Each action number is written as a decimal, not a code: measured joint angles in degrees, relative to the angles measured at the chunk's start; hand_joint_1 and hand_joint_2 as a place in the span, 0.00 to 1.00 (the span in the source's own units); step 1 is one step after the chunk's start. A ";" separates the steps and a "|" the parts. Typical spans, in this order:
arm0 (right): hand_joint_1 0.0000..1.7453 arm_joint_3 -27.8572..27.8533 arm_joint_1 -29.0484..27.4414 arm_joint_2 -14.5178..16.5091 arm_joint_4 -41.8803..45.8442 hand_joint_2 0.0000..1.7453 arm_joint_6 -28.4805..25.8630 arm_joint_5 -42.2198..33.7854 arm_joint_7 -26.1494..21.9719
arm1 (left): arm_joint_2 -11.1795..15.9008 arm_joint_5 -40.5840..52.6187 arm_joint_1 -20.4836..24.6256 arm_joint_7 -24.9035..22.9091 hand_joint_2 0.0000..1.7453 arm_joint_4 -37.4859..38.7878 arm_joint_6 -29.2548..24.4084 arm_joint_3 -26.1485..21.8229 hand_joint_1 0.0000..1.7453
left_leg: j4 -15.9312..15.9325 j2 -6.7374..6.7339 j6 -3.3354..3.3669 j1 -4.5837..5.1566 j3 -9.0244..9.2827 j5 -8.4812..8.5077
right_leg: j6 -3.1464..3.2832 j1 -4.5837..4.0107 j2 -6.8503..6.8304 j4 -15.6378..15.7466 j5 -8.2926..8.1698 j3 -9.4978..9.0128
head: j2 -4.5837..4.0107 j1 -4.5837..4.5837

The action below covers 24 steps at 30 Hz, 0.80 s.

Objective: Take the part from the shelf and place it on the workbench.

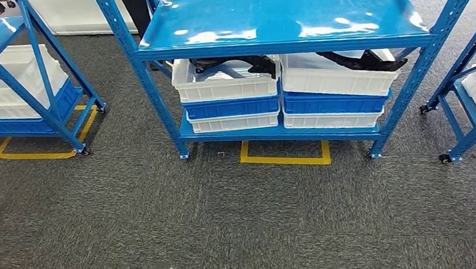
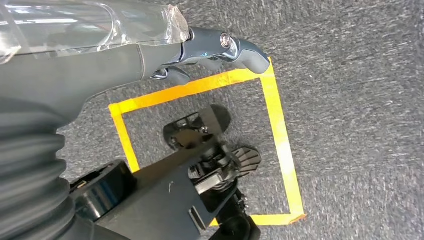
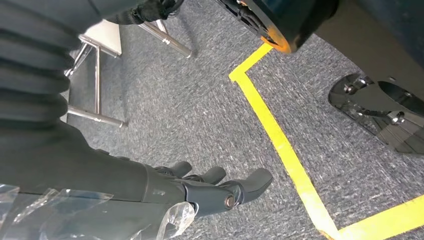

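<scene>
Blue metal shelf (image 1: pixel 277 22) on grey carpet floor (image 1: pixel 243 219); lower tier carrying stacked white and blue plastic crates (image 1: pixel 229 99), black parts (image 1: pixel 367 61) inside.

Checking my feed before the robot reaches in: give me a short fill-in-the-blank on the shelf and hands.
1. The black parts lie in white plastic bins under the blue metal shelf's ____ board.
2. The tape on the grey carpet is ____.
3. The left hand and right hand hold ____.

Missing: top; yellow; nothing

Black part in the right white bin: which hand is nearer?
Right, probably: the black part lies right of centre. The left hand and right hand hang over carpet, short of the shelf.
</scene>
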<state>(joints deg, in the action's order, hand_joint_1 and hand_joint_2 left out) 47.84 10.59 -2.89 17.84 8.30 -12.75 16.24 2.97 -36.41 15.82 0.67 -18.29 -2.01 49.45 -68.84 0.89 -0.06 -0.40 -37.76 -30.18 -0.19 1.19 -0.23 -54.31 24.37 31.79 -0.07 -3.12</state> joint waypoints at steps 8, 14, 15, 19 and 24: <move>0.00 -0.06 0.54 0.35 -0.18 1.00 -0.62 3.28 2.28 | -0.07 1.47 0.07 -0.59 1.00 0.00 0.48 -0.12 0.00 | 16.78 -1.05 2.32 1.00 7.75 7.15 | -1.77 -0.07 -0.17 -0.36 0.76 -0.38 | 0.00 0.05; 0.00 -2.49 -1.15 0.67 -0.24 1.00 -0.99 4.98 0.23 | -0.24 6.23 -3.01 -0.86 1.00 -0.04 0.69 -2.81 0.00 | 16.53 -0.72 1.96 1.43 8.26 6.69 | -1.11 -0.40 -0.25 0.82 0.25 -1.20 | 0.01 0.31; 0.00 -3.20 -1.48 0.75 -0.24 1.00 -1.17 5.20 -0.29 | -0.26 7.13 -3.66 -0.86 1.00 -0.05 0.71 -3.52 0.00 | 16.50 -0.71 2.00 1.42 8.24 6.67 | -1.19 -0.40 -0.27 0.85 0.21 -1.19 | 0.01 0.36; 0.00 -6.49 -2.88 0.96 -0.24 1.00 -2.01 5.93 -2.38 | -0.31 10.73 -6.17 -0.85 1.00 -0.09 0.76 -6.85 0.00 | 16.48 -0.72 2.11 1.42 8.22 6.57 | -1.24 -0.40 -0.26 0.93 0.21 -1.19 | 0.00 0.38; 0.00 -11.35 -4.81 1.26 -0.12 1.00 -3.04 7.02 -4.90 | -0.39 15.20 -9.23 -0.85 1.00 -0.25 0.93 -11.78 0.00 | 16.50 -0.73 2.09 1.28 8.23 6.49 | -1.27 -0.46 -0.27 0.97 0.29 -1.18 | 0.00 0.37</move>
<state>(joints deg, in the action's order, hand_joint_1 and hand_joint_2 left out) 36.50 5.78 -1.63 17.71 5.26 -5.73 11.34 2.58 -21.21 6.59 -0.17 -18.54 -1.08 37.67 -52.34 0.17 2.04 0.88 -29.53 -23.69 -1.46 0.73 -0.50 -53.34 24.66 30.60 -0.07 -2.75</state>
